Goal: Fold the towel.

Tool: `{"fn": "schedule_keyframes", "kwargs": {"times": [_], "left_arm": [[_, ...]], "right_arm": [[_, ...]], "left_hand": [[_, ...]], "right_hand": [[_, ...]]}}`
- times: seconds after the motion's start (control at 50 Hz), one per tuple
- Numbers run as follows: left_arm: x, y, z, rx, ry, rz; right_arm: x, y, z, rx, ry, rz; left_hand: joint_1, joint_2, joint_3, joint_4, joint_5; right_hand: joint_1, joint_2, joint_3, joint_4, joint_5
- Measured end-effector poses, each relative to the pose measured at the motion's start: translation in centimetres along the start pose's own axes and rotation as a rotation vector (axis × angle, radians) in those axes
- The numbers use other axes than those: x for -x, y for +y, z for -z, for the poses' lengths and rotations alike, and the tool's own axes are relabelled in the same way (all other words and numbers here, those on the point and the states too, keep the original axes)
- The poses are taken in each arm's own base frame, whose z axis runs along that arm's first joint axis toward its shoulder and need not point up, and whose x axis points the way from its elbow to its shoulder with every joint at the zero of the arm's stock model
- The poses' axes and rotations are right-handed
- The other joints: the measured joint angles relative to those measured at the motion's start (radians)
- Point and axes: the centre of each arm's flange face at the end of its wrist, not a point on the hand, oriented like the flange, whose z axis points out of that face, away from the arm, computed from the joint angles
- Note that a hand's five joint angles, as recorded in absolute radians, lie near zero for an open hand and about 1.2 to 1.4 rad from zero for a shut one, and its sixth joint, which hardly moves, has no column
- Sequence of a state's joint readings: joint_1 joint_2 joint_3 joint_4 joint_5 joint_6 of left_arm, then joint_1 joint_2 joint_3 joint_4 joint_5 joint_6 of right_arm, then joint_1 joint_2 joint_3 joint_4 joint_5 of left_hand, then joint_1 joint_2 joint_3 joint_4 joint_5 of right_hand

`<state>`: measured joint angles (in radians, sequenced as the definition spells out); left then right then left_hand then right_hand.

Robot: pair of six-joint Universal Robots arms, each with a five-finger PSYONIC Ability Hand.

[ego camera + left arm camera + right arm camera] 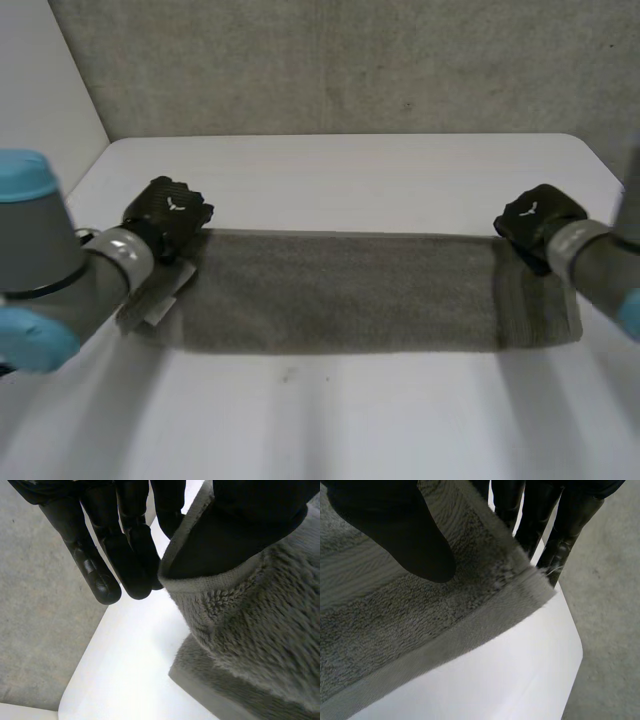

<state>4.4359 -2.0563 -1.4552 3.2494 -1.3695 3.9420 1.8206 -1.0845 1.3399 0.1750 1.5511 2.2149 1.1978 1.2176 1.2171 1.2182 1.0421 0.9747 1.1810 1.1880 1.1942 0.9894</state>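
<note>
Looking down from the head view, you have the white table [350, 170] running back to a grey wall [350, 60]. The towel [340, 290] lies across the middle of the table as one long grey band, flat, reaching from arm to arm. Your left arm [60, 270] comes in over the band's left end and your right arm [600, 265] over its right end.

Your left hand [168, 215] sits at the far left corner of the towel. In the left wrist view the hemmed corner is lifted off the table and draped round the thumb [260, 500], with the straight fingers [125, 555] against the hem's other side, so the hand is pinching the cloth.

Your right hand [535, 222] sits at the far right corner. In the right wrist view its thumb [395, 525] presses on top of the pile while the fingers [560, 530] lie behind the raised corner, gripping it between them.

A small pale tag [160, 305] shows at the towel's left end, just beside your left arm.
</note>
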Motion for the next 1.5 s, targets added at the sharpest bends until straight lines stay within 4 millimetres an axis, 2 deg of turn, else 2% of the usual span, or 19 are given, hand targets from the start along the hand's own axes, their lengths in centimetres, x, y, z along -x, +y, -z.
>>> {"fn": "schedule_keyframes", "kwargs": {"times": [0.16,0.3,0.4,0.46,0.48,0.5,0.52,0.54,0.56,0.58,0.62,0.66,0.78,0.82,0.9,1.06,1.18,1.36,1.5], "left_arm": [[-1.2,2.5,-5.4,0.004,-0.021,-0.006],[-2.0,3.2,-7.6,-0.024,-0.031,-0.013],[-2.4,3.4,-8.0,-0.035,-0.029,-0.014],[-2.5,3.3,-8.1,-0.043,-0.031,-0.015],[-2.5,3.2,-8.2,-0.050,-0.035,-0.016],[-2.4,3.2,-8.3,-0.053,-0.038,-0.017],[-2.4,3.1,-8.3,-0.058,-0.041,-0.018],[-2.1,2.8,-8.4,-0.068,-0.050,-0.020],[-2.0,2.7,-8.4,-0.074,-0.054,-0.021],[-2.0,2.7,-8.4,-0.074,-0.054,-0.021],[-1.3,2.0,-8.6,-0.105,-0.076,-0.025],[-0.8,1.3,-8.7,-0.131,-0.086,-0.029],[-0.2,0.2,-8.5,-0.180,-0.082,-0.037],[0.0,-1.0,-7.9,-0.243,-0.039,-0.046],[0.3,-1.1,-7.2,-0.251,0.009,-0.038],[1.5,0.6,-5.6,-0.183,0.143,0.050],[2.2,1.6,-5.9,-0.206,0.152,0.037],[3.4,3.7,-8.1,-0.287,0.020,-0.260],[3.1,3.7,-8.4,-0.333,0.001,-0.334]], "right_arm": [[1.6,0.8,-4.7,0.009,0.106,0.016],[2.1,0.5,-6.2,-0.053,0.165,0.017],[2.6,0.3,-6.6,-0.074,0.173,0.017],[2.7,0.2,-6.7,-0.080,0.175,0.016],[2.7,0.2,-6.7,-0.083,0.179,0.015],[2.6,0.1,-6.8,-0.086,0.183,0.013],[2.6,0.1,-6.8,-0.089,0.187,0.012],[2.4,-0.1,-6.8,-0.094,0.196,0.008],[2.3,-0.2,-6.8,-0.098,0.204,0.006],[2.3,-0.2,-6.8,-0.098,0.204,0.006],[1.6,-0.6,-6.7,-0.115,0.240,-0.008],[0.9,-1.1,-6.3,-0.130,0.266,-0.025],[-0.3,-1.8,-5.3,-0.157,0.296,-0.063],[-1.2,-2.5,-3.8,-0.182,0.310,-0.101],[-1.6,-2.8,-2.7,-0.191,0.313,-0.114],[-1.1,-2.6,-0.8,-0.188,0.289,-0.110],[-0.1,-2.2,-0.3,-0.179,0.258,-0.099],[1.4,-1.7,0.5,-0.163,0.213,-0.082],[1.7,-1.4,0.8,-0.152,0.205,-0.081]], "left_hand": [[0.000,0.000,0.000,0.000,0.000],[0.000,0.000,0.000,0.000,0.001],[0.002,-0.012,-0.012,-0.012,-0.010],[-0.178,-0.197,-0.194,-0.196,-0.169],[-0.331,-0.338,-0.334,-0.338,-0.333],[-0.491,-0.502,-0.500,-0.494,-0.496],[-0.513,-0.536,-0.534,-0.538,-0.538],[-0.513,-0.536,-0.534,-0.538,-0.538],[-0.720,-0.735,-0.723,-0.727,-0.726],[-0.720,-0.735,-0.723,-0.727,-0.726],[-0.897,-0.909,-0.904,-0.907,-0.900],[-0.931,-0.962,-0.962,-0.965,-0.956],[-0.984,-1.010,-1.006,-1.010,-0.997],[-0.999,-1.026,-1.023,-1.025,-1.007],[-1.000,-1.029,-1.028,-1.029,-1.009],[-1.004,-1.030,-1.027,-1.030,-1.017],[-0.999,-1.013,-1.013,-1.015,-1.013],[-0.972,-0.991,-0.992,-0.991,-0.989],[-0.972,-0.989,-0.989,-0.990,-0.987]], "right_hand": [[0.000,0.000,0.000,0.000,0.000],[0.000,0.000,0.000,0.000,0.001],[-0.002,-0.021,-0.024,-0.028,-0.009],[-0.190,-0.259,-0.245,-0.250,-0.208],[-0.439,-0.525,-0.526,-0.533,-0.487],[-0.560,-0.676,-0.658,-0.665,-0.621],[-0.560,-0.676,-0.658,-0.665,-0.621],[-0.728,-0.889,-0.892,-0.901,-0.856],[-0.750,-0.920,-0.937,-0.938,-0.891],[-0.750,-0.920,-0.937,-0.938,-0.891],[-0.764,-0.949,-0.974,-0.961,-0.911],[-0.764,-0.949,-0.974,-0.961,-0.911],[-0.764,-0.949,-0.974,-0.961,-0.912],[-0.764,-0.949,-0.974,-0.961,-0.912],[-0.764,-0.949,-0.974,-0.961,-0.912],[-0.764,-0.949,-0.974,-0.961,-0.912],[-0.764,-0.949,-0.974,-0.961,-0.913],[-0.764,-0.949,-0.974,-0.961,-0.914],[-0.764,-0.949,-0.974,-0.961,-0.914]]}}
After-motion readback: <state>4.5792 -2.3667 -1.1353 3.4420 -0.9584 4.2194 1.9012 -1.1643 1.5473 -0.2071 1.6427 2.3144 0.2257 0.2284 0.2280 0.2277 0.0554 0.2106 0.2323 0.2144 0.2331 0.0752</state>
